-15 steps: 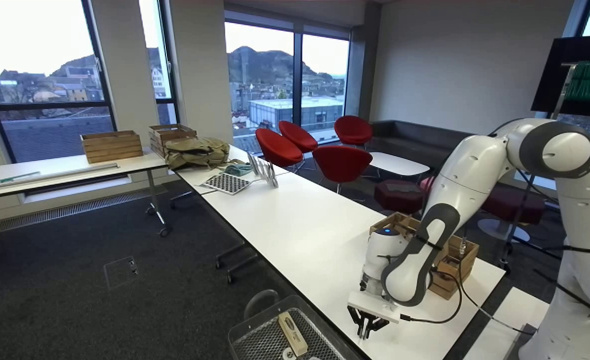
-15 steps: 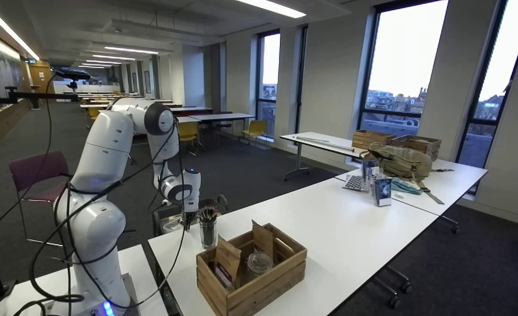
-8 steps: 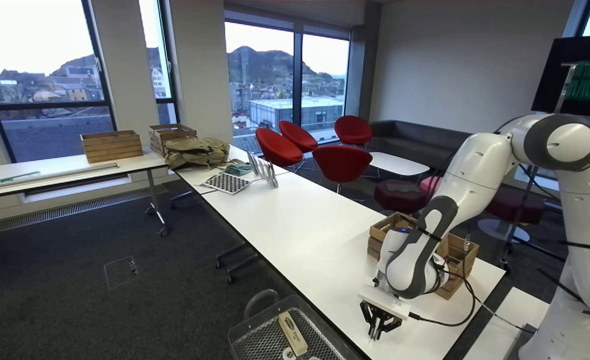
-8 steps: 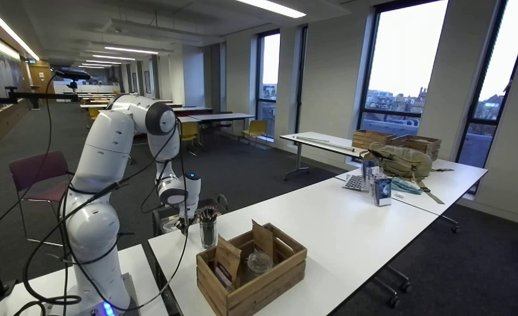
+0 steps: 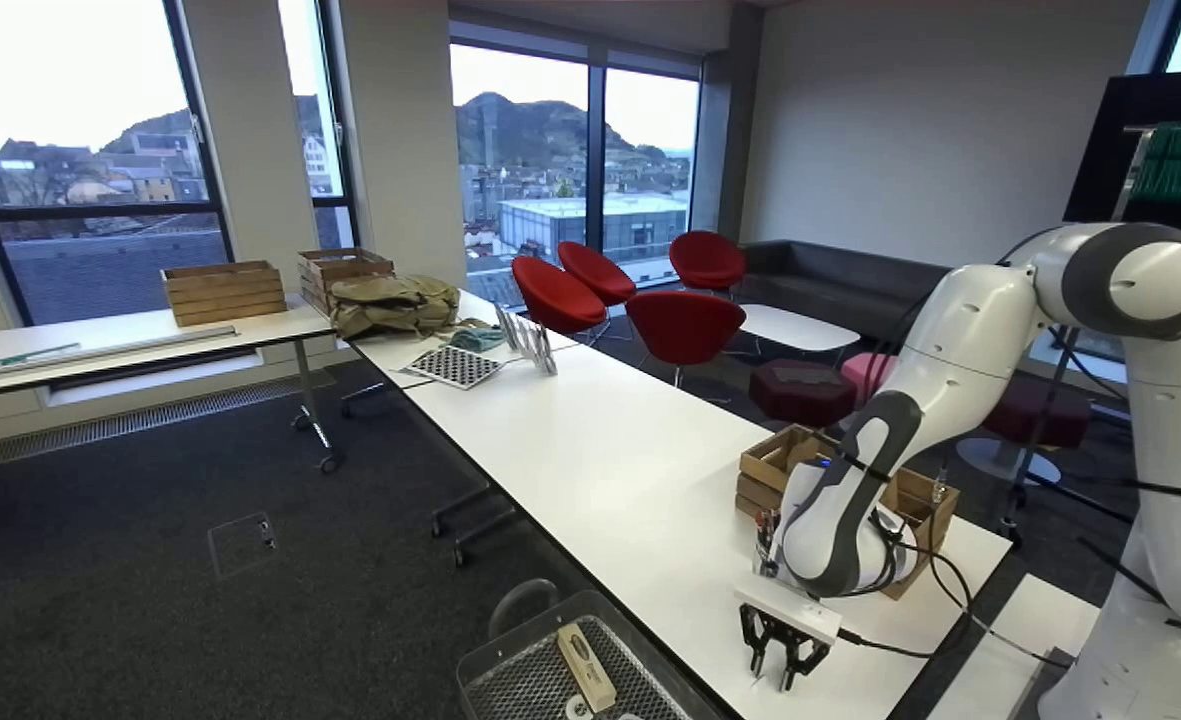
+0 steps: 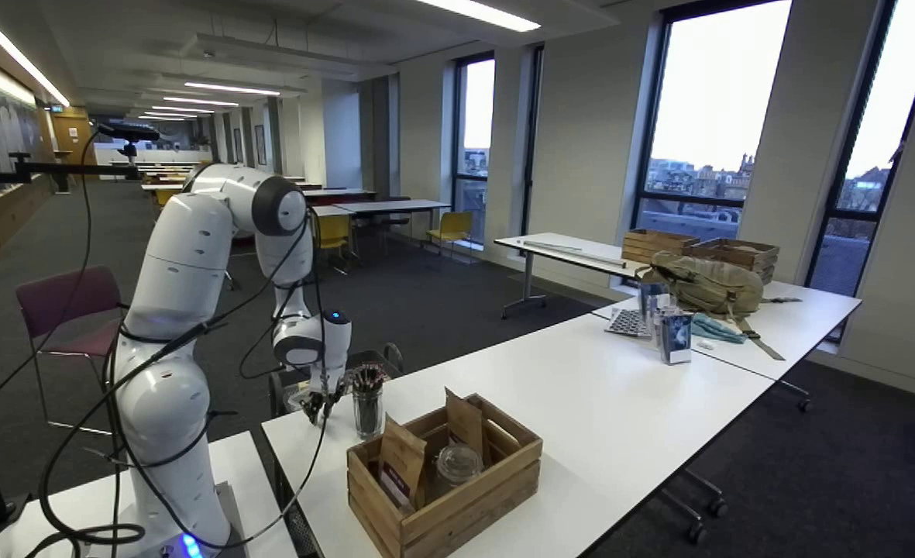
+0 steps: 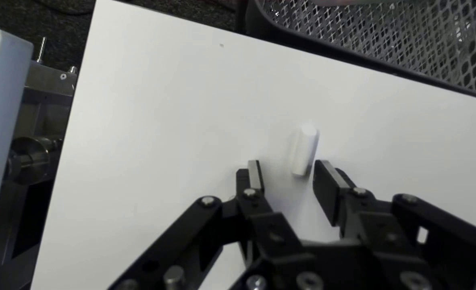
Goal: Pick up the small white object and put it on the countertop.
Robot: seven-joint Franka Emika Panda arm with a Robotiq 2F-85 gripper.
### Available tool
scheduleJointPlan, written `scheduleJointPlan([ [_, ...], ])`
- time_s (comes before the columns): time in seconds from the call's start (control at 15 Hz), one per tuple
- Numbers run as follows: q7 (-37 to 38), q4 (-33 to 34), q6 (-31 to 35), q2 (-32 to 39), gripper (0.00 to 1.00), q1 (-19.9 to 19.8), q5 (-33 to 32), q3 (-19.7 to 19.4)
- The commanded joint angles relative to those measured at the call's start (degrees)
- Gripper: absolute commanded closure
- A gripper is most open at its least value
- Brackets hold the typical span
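The small white object (image 7: 305, 149) is a short white cylinder, like a piece of chalk. In the wrist view it appears to lie on the glossy white countertop (image 7: 153, 121), with a thin shadow beside it. My gripper (image 7: 288, 171) is open. Its fingertips are spread on either side of the cylinder's near end, closer on the right, and neither visibly grips it. In both exterior views my gripper (image 5: 772, 680) (image 6: 316, 417) is low over the near end of the countertop (image 5: 590, 450) (image 6: 581, 387). The white cylinder is too small to make out clearly there.
A black mesh basket (image 5: 510, 655) stands beside the countertop's edge and holds a pale box (image 5: 586, 668). A glass of pencils (image 6: 368, 411) stands close to the gripper. A wooden crate (image 6: 442, 496) with bags and a jar is on the countertop.
The fingers were close together and are now spread apart. The gripper has moved right and slightly down in an exterior view, bringing the pencil glass into sight.
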Motion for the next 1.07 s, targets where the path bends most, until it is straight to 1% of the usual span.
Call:
scheduleJointPlan([
  [0.0, -1.7, -2.0, -0.8, -2.8, 0.27, 2.7, 1.3, -2.0],
  [0.07, -0.7, -2.3, -1.1, -3.3, 0.20, 4.0, 0.3, -2.9],
  [0.2, 5.9, -4.6, -3.0, -7.0, 0.05, 11.0, -5.1, -7.9],
  [0.27, 9.6, -5.8, -4.2, -9.0, 0.01, 14.9, -9.0, -10.7],
  [0.33, 15.2, -7.3, -6.4, -11.8, 0.00, 19.8, -15.0, -14.2],
  [0.47, 23.7, -8.4, -11.8, -15.6, 0.00, 28.0, -25.6, -20.4],
  [0.6, 33.3, -7.6, -19.5, -19.7, 0.00, 36.9, -36.0, -26.8],
  [0.67, 38.2, -6.1, -24.2, -21.6, 0.00, 39.4, -41.0, -27.9],
  [0.73, 42.9, -4.1, -29.3, -23.2, 0.00, 38.6, -46.2, -25.9],
  [0.8, 45.6, -2.2, -33.7, -24.3, 0.00, 33.6, -49.4, -19.3],
  [0.87, 46.1, -0.2, -38.2, -26.0, 0.00, 33.5, -49.9, -17.2],
  [0.93, 44.0, 2.8, -42.8, -27.3, 0.00, 32.8, -50.0, -14.9],
  [1.0, 40.7, 4.6, -43.9, -27.5, 0.00, 32.0, -50.6, -13.2],
])
